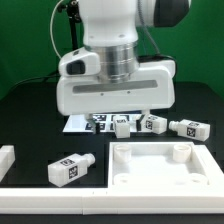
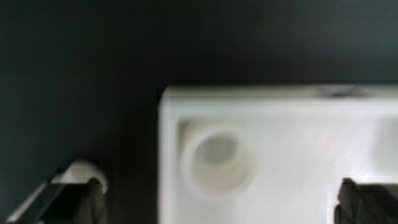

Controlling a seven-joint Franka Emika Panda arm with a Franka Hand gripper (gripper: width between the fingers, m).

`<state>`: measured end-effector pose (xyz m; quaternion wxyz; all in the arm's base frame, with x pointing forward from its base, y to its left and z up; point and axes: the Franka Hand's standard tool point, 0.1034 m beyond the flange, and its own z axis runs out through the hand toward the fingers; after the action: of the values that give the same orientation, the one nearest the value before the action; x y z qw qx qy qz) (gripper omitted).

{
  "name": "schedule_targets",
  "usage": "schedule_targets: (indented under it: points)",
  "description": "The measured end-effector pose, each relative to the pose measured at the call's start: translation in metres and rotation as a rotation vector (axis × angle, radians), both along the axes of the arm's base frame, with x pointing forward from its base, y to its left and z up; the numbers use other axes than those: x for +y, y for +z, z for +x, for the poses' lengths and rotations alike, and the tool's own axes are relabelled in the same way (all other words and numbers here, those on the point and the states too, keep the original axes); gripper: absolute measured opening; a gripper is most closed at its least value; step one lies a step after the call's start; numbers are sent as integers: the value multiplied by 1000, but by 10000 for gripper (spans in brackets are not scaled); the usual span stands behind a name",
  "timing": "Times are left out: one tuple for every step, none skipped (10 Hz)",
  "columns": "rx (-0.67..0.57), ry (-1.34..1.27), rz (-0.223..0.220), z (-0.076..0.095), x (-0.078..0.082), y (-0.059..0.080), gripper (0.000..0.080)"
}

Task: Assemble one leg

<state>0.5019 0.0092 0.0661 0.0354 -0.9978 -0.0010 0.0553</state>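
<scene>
In the wrist view my gripper [image 2: 222,203] is open, with one dark fingertip [image 2: 75,192] over the black table and the other [image 2: 370,196] over the white panel. Between them lies a corner of the large flat white panel [image 2: 285,140] with a round hole [image 2: 217,160]. Nothing is held. In the exterior view the white hand [image 1: 112,90] hangs above the table's middle and the fingers show below it. One leg [image 1: 70,170] lies at the front left. Three more legs [image 1: 152,122] lie in a row behind the panel [image 1: 165,168].
The marker board [image 1: 80,124] lies behind the hand. A white block [image 1: 6,160] sits at the exterior view's left edge. A white rim [image 1: 50,190] runs along the table's front.
</scene>
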Motion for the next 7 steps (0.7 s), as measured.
schedule_targets:
  points:
    - [59, 3, -2, -17, 8, 1, 649]
    - [94, 0, -1, -26, 13, -1, 649]
    - [187, 1, 12, -30, 13, -1, 649]
    - [247, 3, 20, -26, 14, -1, 649]
    - [296, 7, 26, -27, 16, -2, 649]
    - [368, 11, 34, -32, 17, -2, 649]
    - [416, 27, 24, -39, 15, -8, 649]
